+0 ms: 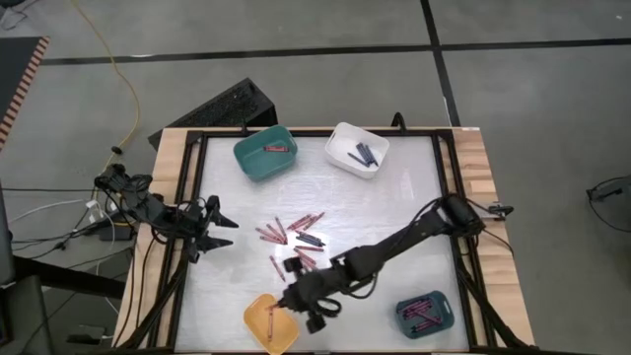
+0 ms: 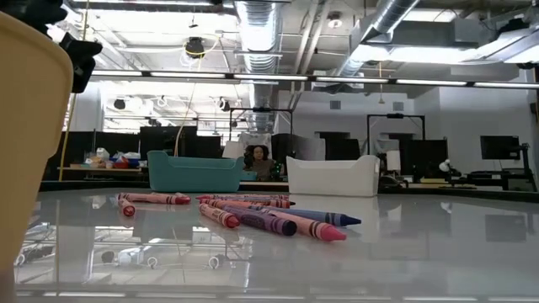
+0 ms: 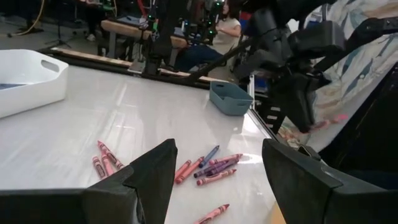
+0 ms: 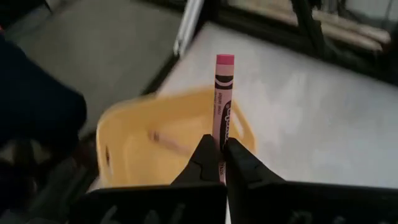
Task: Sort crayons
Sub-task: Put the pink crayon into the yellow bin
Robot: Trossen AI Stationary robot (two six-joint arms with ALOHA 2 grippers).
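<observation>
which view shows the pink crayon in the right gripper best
The right wrist view: the pink crayon stands clamped in the right gripper above the yellow bin. The high view shows only the gripper there; the low and left wrist views don't show it.

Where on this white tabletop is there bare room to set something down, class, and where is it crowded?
Free: the strip between the white plastic bin and the dark blue bin, and the patch below the teal plastic bin. Crowded: the loose crayons mid-table, and the right gripper holding a pink crayon over the yellow bin.
</observation>
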